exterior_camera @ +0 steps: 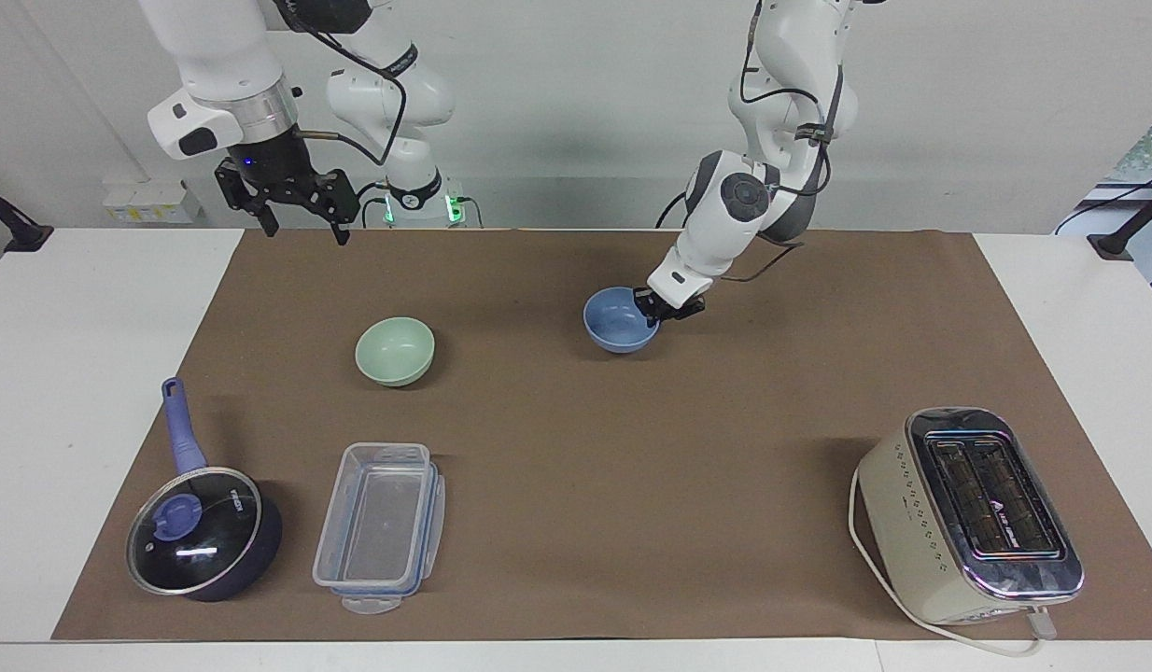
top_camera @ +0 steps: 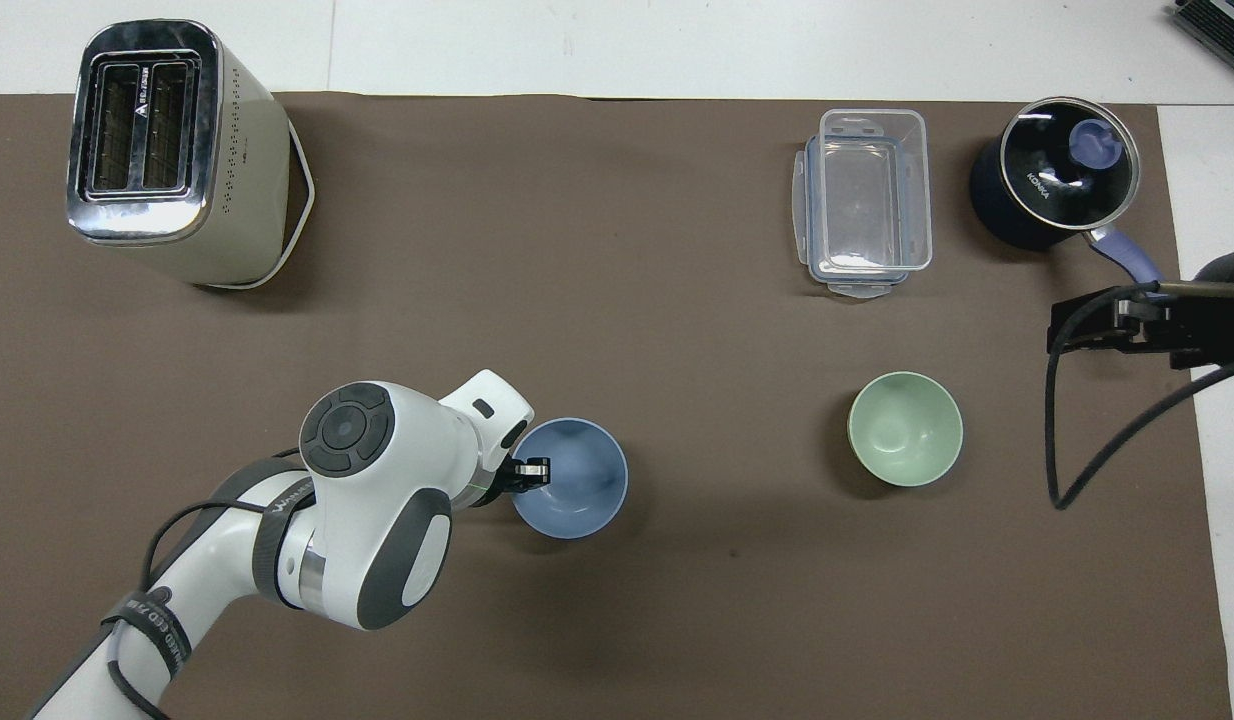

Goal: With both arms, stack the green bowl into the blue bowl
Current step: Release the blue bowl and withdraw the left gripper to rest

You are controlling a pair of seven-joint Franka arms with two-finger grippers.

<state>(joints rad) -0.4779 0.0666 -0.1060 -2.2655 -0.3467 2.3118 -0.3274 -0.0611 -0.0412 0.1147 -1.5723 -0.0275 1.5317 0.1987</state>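
The blue bowl (exterior_camera: pixel 618 329) (top_camera: pixel 577 490) is upright near the middle of the brown mat. My left gripper (exterior_camera: pixel 657 311) (top_camera: pixel 530 472) is shut on its rim, on the side toward the left arm's end; I cannot tell whether the bowl rests on the mat or hangs just above it. The green bowl (exterior_camera: pixel 395 350) (top_camera: pixel 905 428) stands alone on the mat toward the right arm's end, well apart from the blue bowl. My right gripper (exterior_camera: pixel 307 231) (top_camera: pixel 1087 325) is open and empty, raised over the mat's edge at the right arm's end, and waits.
A cream toaster (exterior_camera: pixel 973 513) (top_camera: pixel 167 150) stands at the left arm's end, farther from the robots. A clear plastic container (exterior_camera: pixel 380 523) (top_camera: pixel 865 200) and a dark blue lidded saucepan (exterior_camera: pixel 203 532) (top_camera: pixel 1052 170) stand farther from the robots than the green bowl.
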